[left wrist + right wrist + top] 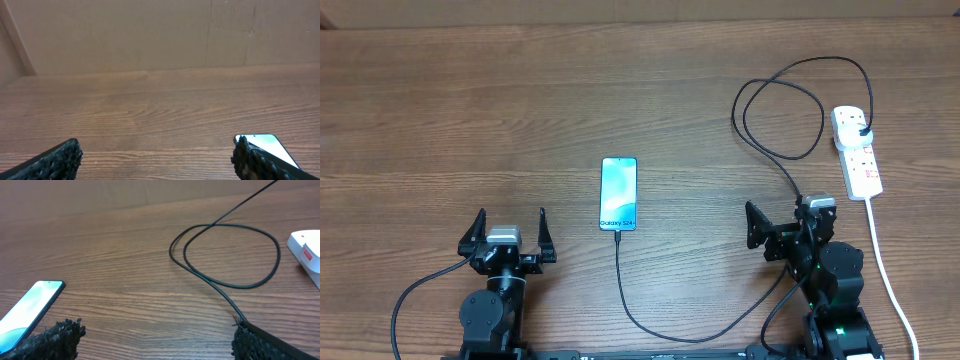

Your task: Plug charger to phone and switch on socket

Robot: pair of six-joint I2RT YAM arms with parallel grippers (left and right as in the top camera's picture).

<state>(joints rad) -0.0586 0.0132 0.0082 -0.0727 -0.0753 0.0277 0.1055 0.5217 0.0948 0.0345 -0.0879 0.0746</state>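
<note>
Found the left gripper (510, 218) spread wide and empty, down-left of the phone (619, 193). Found the right gripper (785, 218) likewise spread, pinching nothing, well to the phone's right. Saw the phone lying flat on the wooden table (470, 110), screen up. Traced the charger cable (618, 270) from the phone's near, "Galaxy" end, back around past the right gripper's finger (260, 342), through a loose loop, to its black plug (861, 130) seated in the white power strip (863, 172) far right of the phone.
</note>
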